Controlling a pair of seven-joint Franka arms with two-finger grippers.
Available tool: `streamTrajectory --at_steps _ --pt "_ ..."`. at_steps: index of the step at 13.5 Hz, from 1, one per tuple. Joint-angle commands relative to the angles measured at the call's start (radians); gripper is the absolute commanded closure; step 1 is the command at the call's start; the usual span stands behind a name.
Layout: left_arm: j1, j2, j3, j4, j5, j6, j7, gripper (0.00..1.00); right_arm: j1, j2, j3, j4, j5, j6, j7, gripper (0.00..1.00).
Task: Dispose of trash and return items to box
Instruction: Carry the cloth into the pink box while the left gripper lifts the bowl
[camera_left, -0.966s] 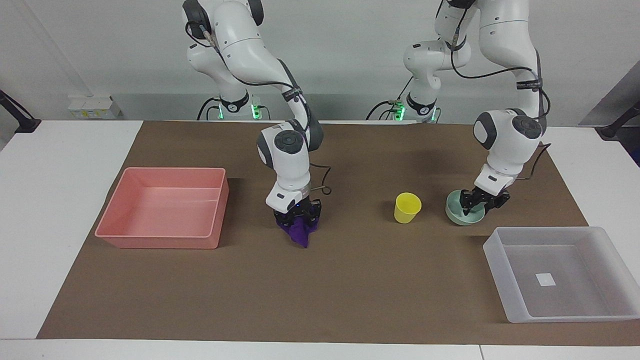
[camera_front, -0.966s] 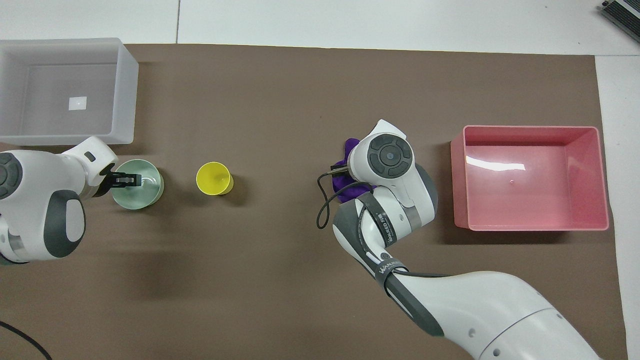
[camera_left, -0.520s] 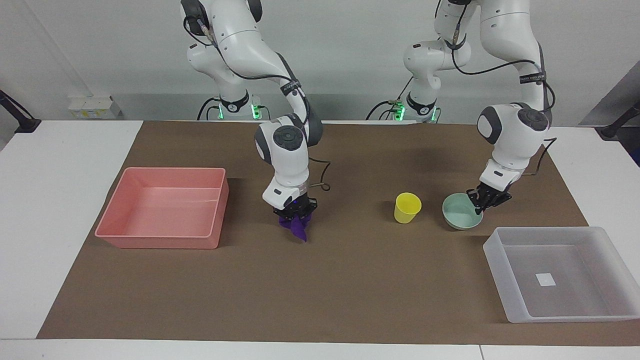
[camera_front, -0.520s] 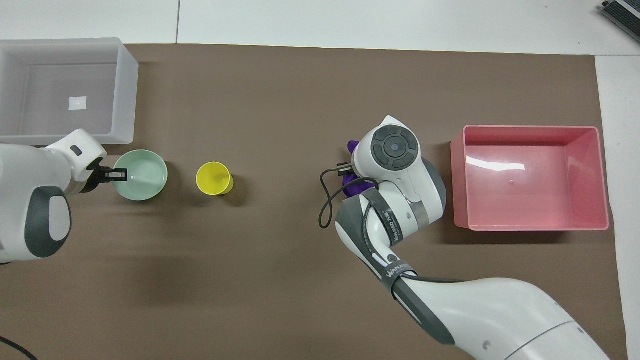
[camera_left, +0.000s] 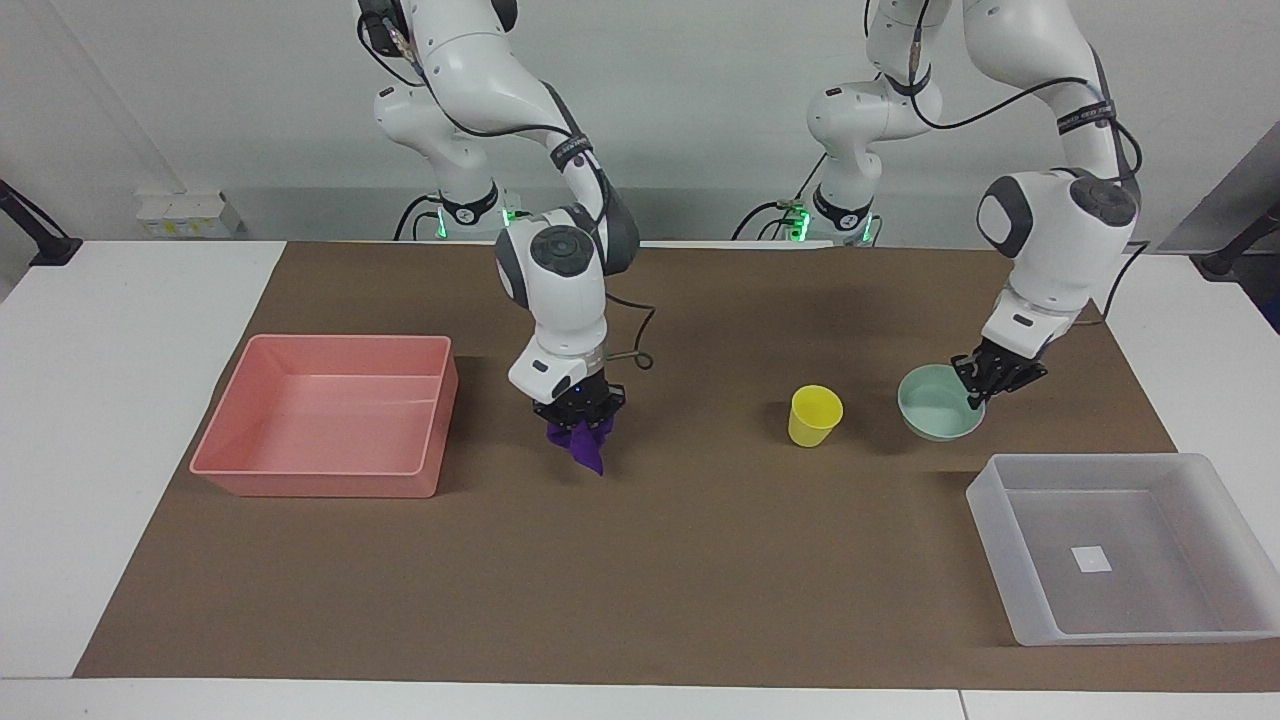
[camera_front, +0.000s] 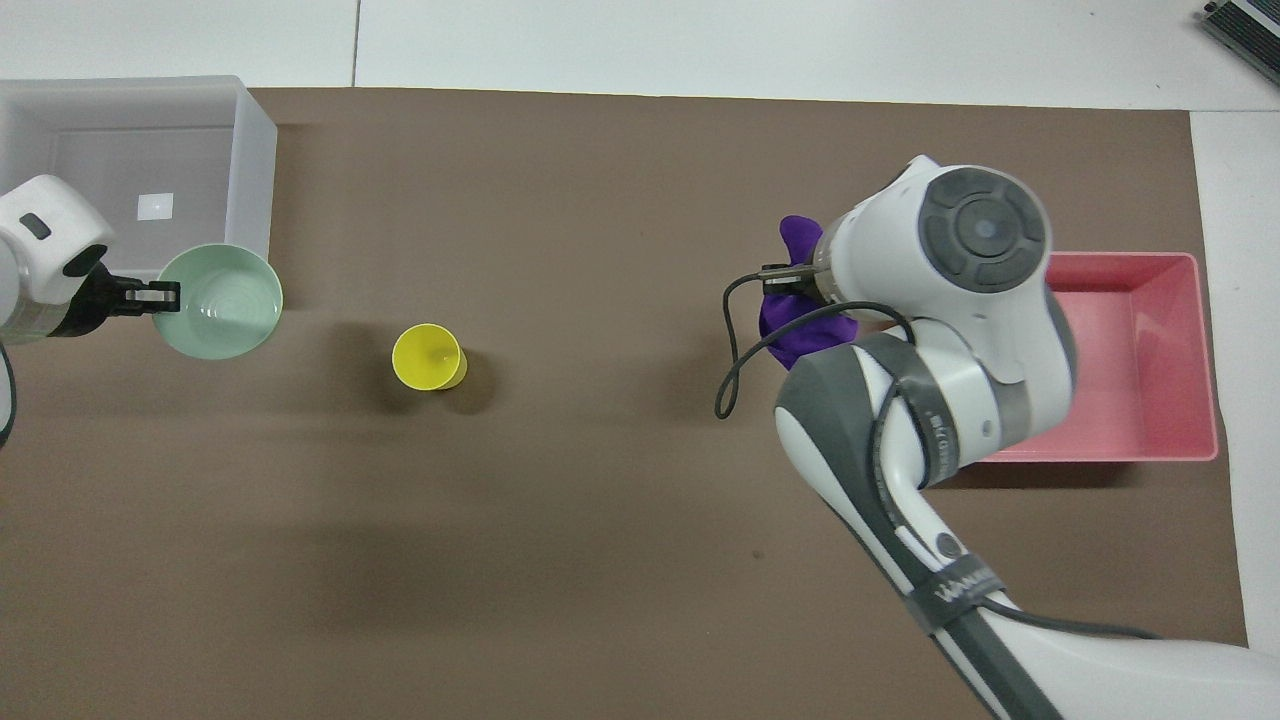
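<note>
1. Your right gripper (camera_left: 578, 412) was pinched tight on the small wad of deep purple cloth (camera_left: 586, 443), which hung clear above the brown mat (camera_left: 700, 560), near the middle of its width and just beside the pink rectangular plastic bin (camera_left: 330, 415).
2. Your left gripper (camera_left: 985, 385) was clamped on the rim of the shallow round mint-green bowl (camera_left: 935, 405), lifted over the mat toward the left arm's end of the table, close to the translucent whitish-grey plastic tray (camera_left: 1120, 545).
3. The small yellow plastic cup (camera_left: 814, 415) stood upright on the mat, untouched, beside the bowl and toward the mat's middle.
4. I judge the cloth light and limp: it drooped below the fingers, so a loose fold could catch the bin's wall if you carried it low. A pinch high on the bunch looked sound.
5. The bowl looked stiff, light and smooth. A one-sided rim grip lets it tilt or swing, so I would have moved it slowly.
6. The cup probably tips easily; take it by the rim or across its wall.
7. Room was generous: bare mat lay between cloth and bin, and the tray held only its white label (camera_left: 1090, 559). The tray sat at the mat's corner farthest from the robots at the left arm's end, its low walls the only edge to clear.
</note>
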Motion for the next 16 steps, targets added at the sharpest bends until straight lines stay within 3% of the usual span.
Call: streamTrajectory --at_steps 1,5,9,12,16 --pt "0.038 0.146 -0.001 0.188 -0.009 -0.023 0.016 1.0 -0.09 -0.09 0.007 -0.017 -0.01 -0.075 -0.076 1.0" --pt "0.083 0.339 -0.001 0.428 0.002 -0.021 0.017 1.0 -0.274 -0.145 0.01 -0.086 -0.007 -0.122 -0.297 1.0" --pt "0.14 0.585 -0.006 0.747 0.002 -0.035 0.023 1.0 -0.423 -0.204 0.01 -0.323 -0.004 0.112 -0.455 1.0" --pt "0.155 0.662 0.0 0.796 0.003 -0.008 0.037 1.0 -0.473 -0.123 0.01 -0.367 0.015 0.212 -0.461 1.0" --pt "0.163 0.688 -0.001 0.781 0.021 0.042 0.046 1.0 -0.477 -0.08 0.01 -0.485 0.015 0.404 -0.454 1.0"
